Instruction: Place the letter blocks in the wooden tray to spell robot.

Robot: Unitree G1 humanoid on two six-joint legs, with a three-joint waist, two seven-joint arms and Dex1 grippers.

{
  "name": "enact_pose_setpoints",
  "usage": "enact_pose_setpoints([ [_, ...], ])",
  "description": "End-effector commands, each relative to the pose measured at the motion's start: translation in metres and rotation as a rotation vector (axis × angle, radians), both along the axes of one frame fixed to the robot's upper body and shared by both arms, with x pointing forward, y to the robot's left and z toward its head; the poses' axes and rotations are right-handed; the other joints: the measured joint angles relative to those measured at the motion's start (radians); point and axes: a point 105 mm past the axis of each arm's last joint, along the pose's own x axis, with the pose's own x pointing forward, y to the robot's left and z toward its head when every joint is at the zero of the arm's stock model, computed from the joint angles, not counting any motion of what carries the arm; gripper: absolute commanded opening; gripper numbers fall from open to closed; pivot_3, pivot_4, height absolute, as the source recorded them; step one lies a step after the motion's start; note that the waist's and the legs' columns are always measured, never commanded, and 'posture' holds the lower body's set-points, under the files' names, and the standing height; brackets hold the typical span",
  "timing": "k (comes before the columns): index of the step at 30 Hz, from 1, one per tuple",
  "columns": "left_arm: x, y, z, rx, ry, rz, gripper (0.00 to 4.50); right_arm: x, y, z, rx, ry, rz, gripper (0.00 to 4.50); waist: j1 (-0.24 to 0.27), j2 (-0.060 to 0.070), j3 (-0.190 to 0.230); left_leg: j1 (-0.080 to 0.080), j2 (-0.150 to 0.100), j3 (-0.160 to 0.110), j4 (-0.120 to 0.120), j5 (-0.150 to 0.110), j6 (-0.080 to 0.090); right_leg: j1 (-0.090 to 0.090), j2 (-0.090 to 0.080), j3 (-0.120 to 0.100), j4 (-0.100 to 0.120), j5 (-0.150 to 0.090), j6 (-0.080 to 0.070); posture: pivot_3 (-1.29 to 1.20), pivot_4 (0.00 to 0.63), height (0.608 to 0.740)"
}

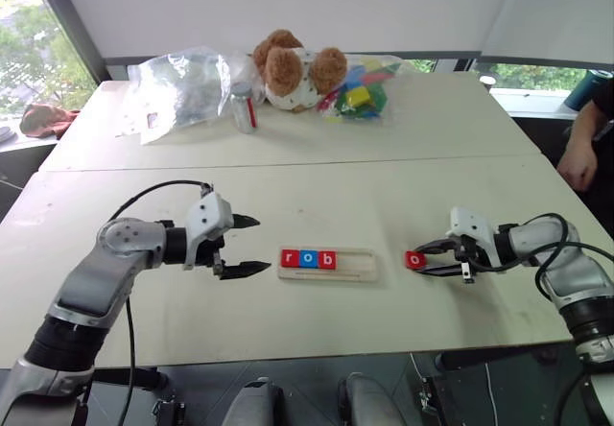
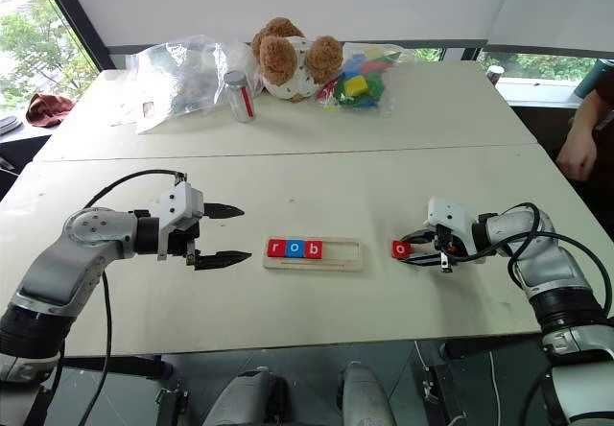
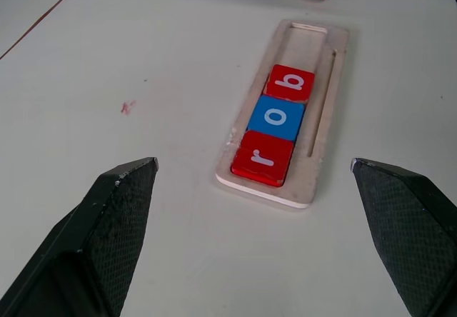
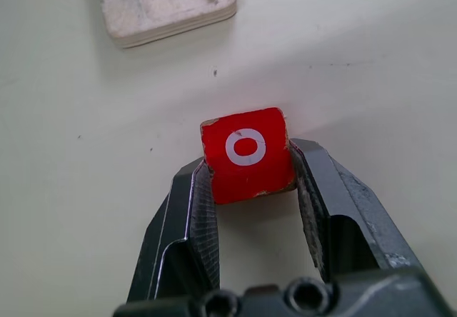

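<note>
From the head cameras: the wooden tray (image 1: 327, 265) is sitting mid-table with three letter blocks already in its groove, a red r (image 1: 289, 258), a blue o (image 1: 308, 259) and a red b (image 1: 327, 260), filling the end nearer the robot's left. The other end of the groove is lying bare. Just off that bare end, on the table, the right gripper (image 1: 429, 258) is pinching a red o block (image 1: 414, 259). The left gripper (image 1: 251, 245) is hanging near the tray's r end with its jaws spread wide, holding nothing. A teddy bear (image 1: 292, 69) and some bags are sitting at the back, well apart from the action.

Left wrist view: the left gripper's fingers (image 3: 114, 224) are standing far apart, looking down the tray (image 3: 325, 113) lengthwise, r-o-b (image 3: 275, 121) reading away from it.

Right wrist view: the right gripper's jaws are clamped on either side of the red o block (image 4: 246, 153), which looks like it's resting on the table, with the tray's bare end (image 4: 168, 6) near.

So I'd say it's working on letter four. Next move is probably lifting the o, carrying it over to the slot right beside the b, and setting it flat without bumping the b. I'm not spotting the t anywhere.
</note>
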Motion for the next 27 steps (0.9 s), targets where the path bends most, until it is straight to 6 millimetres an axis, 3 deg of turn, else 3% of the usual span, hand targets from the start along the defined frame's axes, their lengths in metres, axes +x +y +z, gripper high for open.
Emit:
enact_pose_setpoints([
  [1,0.001,0.004,0.01,0.01,-0.045,-0.002,4.5,0.003,0.028,0.026,0.067,-0.034,0.054,1.09,0.0,0.0,0.0,0.0,0.0,0.0,0.0,0.0,0.0,0.0,0.0,0.0,0.0,0.0,0.0,0.0,0.15,0.74],
  [5,0.001,0.006,0.008,0.017,-0.041,0.002,4.5,0.0,0.074,0.044,0.099,-0.041,0.14,1.09,-0.007,0.0,0.0,0.0,0.0,0.0,0.0,0.0,0.0,-0.001,0.0,0.001,0.001,0.0,0.0,0.0,0.15,0.74],
  [10,0.003,0.005,0.007,0.017,-0.039,0.004,4.5,0.006,0.1,0.041,0.054,-0.068,0.173,1.09,0.008,0.0,0.0,-0.001,0.0,-0.001,0.0,0.0,-0.001,-0.001,0.0,-0.001,0.001,0.0,0.0,0.0,0.15,0.74],
  [14,0.002,0.008,0.001,0.04,-0.034,0.011,4.5,0.009,0.11,0.036,0.025,-0.051,0.175,1.09,0.011,0.0,0.0,-0.002,-0.002,-0.001,0.0,0.0,-0.001,-0.002,-0.002,-0.001,-0.001,0.0,0.0,0.0,0.15,0.74],
  [27,0.001,0.004,-0.004,0.022,-0.031,0.016,4.5,0.005,0.111,0.024,-0.037,-0.033,0.19,1.09,0.0,0.0,0.0,-0.002,-0.001,-0.001,0.0,0.0,-0.001,-0.002,-0.001,-0.001,0.0,0.0,0.0,0.0,0.15,0.74],
])
